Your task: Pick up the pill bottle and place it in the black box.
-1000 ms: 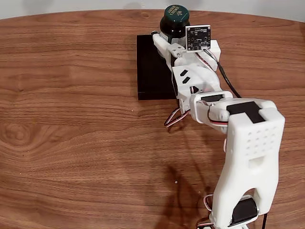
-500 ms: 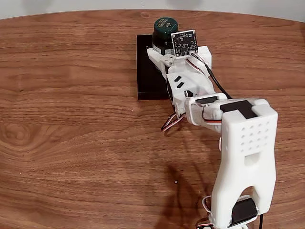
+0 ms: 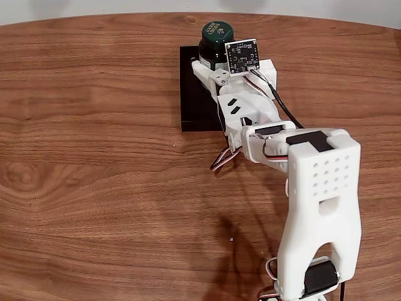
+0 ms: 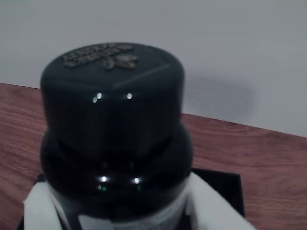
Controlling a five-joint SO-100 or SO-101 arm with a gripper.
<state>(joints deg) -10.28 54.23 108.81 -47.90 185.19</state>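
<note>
In the fixed view, the white arm [image 3: 316, 207] reaches from the lower right up across the wooden table [image 3: 94, 157] toward its far edge. At the end of the arm the tool [image 3: 210, 63] is opening around the pill bottle [image 3: 215, 39], its white fingers [image 3: 203, 70] on either side of the dark body below the cap. The bottle stands upright, the round green cap with pale lettering facing up, over the far right part of the black box [image 3: 197, 94]. Whether the bottle's base touches the box floor or hangs just above it cannot be told, since the arm covers that spot. The box lies flat on the table, its left and near edges bare, its right side hidden beneath the arm. A small circuit board [image 3: 243, 55] sits on the wrist just right of the cap, and cables [image 3: 227, 158] loop below the arm's middle joint.

In the wrist view, the pill bottle [image 4: 115, 129] looms close, cap uppermost, glossy with small highlights. White fingers [image 4: 208, 203] show on both lower sides. Behind it a corner of the black box [image 4: 225, 184] shows on the table [image 4: 268, 172], with a pale wall [image 4: 230, 57] beyond.
</note>
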